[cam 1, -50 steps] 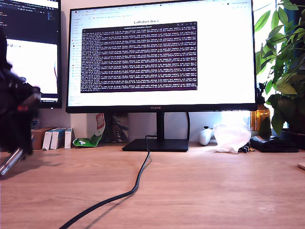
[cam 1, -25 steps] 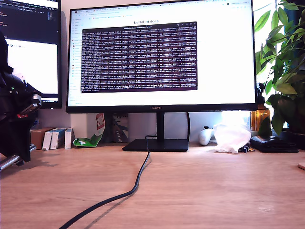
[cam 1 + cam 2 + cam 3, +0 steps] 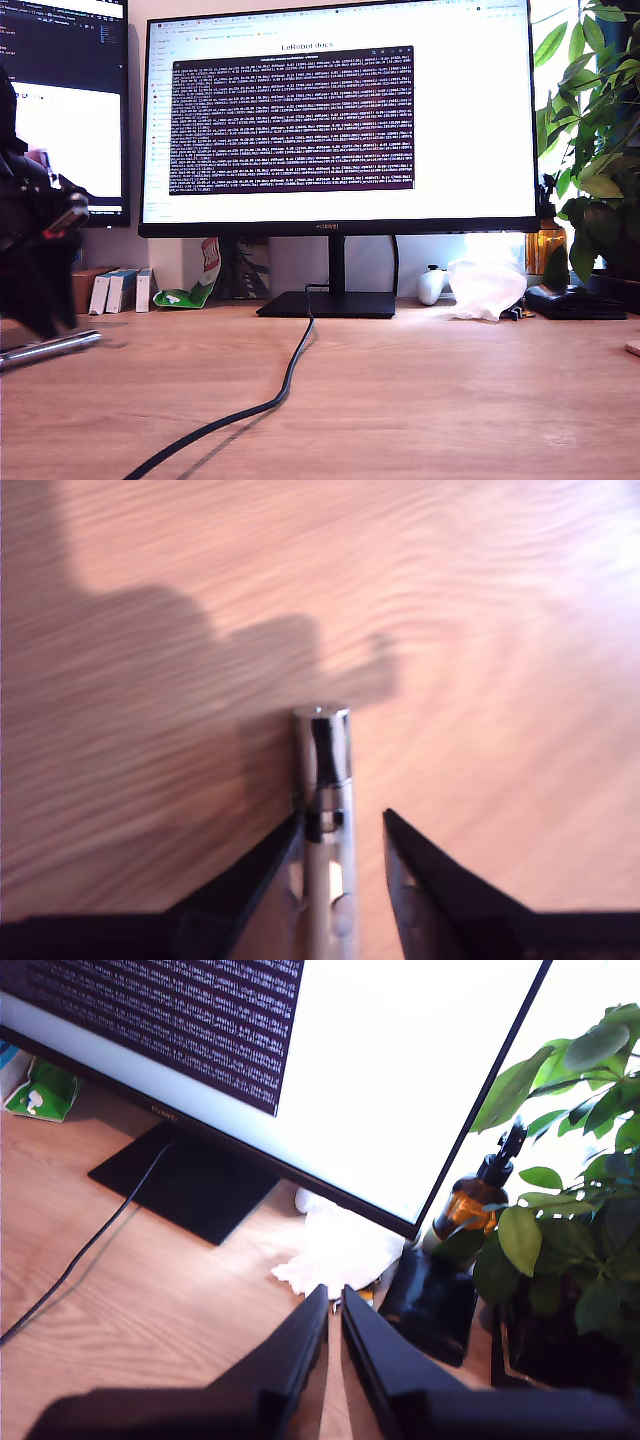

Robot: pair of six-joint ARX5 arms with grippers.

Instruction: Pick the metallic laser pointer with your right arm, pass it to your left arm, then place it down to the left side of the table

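The first gripper (image 3: 340, 830) has its jaws parted a little around the pointer (image 3: 322, 780), one jaw touching it, the other just clear. At the exterior view's left, the pointer (image 3: 50, 349) lies flat on the table (image 3: 420, 390) below the blurred arm (image 3: 35, 260). The second gripper (image 3: 333, 1310) hangs empty, nearly closed, over the table (image 3: 150, 1300). Placing looks all but done; only the withdrawal seems left.
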